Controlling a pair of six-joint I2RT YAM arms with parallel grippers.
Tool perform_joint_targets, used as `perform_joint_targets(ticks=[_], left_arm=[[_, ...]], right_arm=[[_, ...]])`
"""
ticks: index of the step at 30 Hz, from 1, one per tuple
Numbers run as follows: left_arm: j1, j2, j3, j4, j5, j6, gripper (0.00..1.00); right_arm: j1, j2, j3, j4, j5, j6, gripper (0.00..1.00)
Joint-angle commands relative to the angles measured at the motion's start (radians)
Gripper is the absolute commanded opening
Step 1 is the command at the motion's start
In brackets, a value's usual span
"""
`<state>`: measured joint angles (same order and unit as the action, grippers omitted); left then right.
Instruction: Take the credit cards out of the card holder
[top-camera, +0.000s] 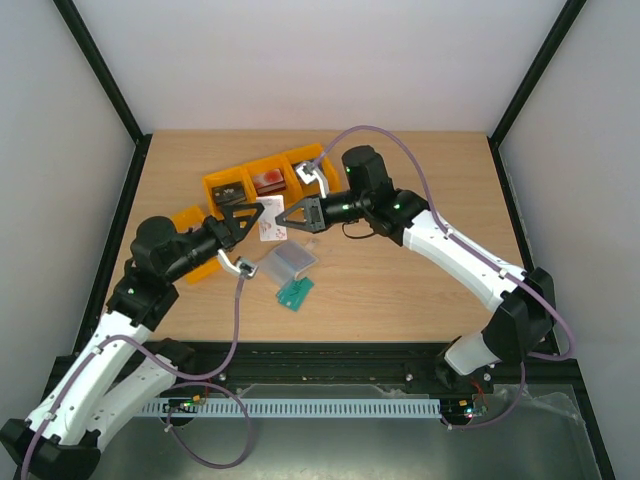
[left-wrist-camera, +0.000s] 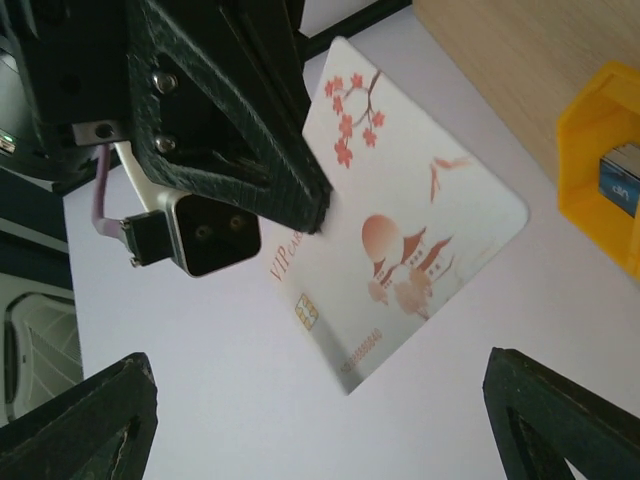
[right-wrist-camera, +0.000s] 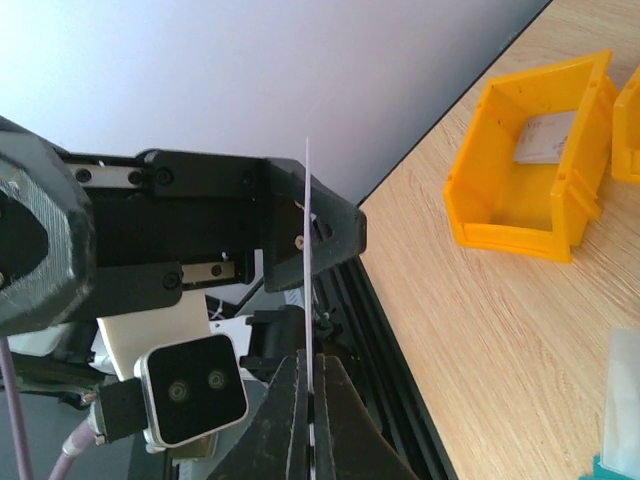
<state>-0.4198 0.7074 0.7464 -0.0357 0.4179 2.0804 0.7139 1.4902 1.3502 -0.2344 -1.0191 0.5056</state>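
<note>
My right gripper (top-camera: 287, 216) is shut on a whitish credit card (top-camera: 270, 229) printed with pink blossoms, and holds it in the air above the table. The right wrist view shows that card (right-wrist-camera: 308, 250) edge-on, pinched between the right gripper's (right-wrist-camera: 312, 378) fingertips. My left gripper (top-camera: 250, 214) faces it, open wide. In the left wrist view the card's printed face (left-wrist-camera: 410, 230) fills the middle, and the left gripper's (left-wrist-camera: 318, 362) fingers stand apart on either side without touching it. The card holder (top-camera: 288, 262) lies open on the table, with a green card (top-camera: 296, 293) beside it.
A row of yellow bins (top-camera: 262, 178) holding small items stands just behind the grippers, and another yellow bin (top-camera: 190, 222) sits under my left arm. Two bins show in the right wrist view. The black frame rail (top-camera: 330, 350) runs along the table's near edge.
</note>
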Motion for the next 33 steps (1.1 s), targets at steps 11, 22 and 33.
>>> perform_joint_targets(ticks=[11, 22, 33], left_arm=[[0.004, -0.013, -0.064, 0.097, 0.111, 0.151, 0.76], [0.003, -0.024, -0.068, 0.076, 0.095, 0.123, 0.05], [-0.044, -0.096, -0.107, -0.337, -0.611, -0.138, 0.02]], right_arm=[[0.024, -0.013, -0.037, 0.198, -0.09, 0.104, 0.02], [0.027, 0.006, -0.043, 0.182, -0.1, 0.088, 0.02], [-0.051, 0.003, -0.029, -0.068, 0.346, 0.0, 0.99]])
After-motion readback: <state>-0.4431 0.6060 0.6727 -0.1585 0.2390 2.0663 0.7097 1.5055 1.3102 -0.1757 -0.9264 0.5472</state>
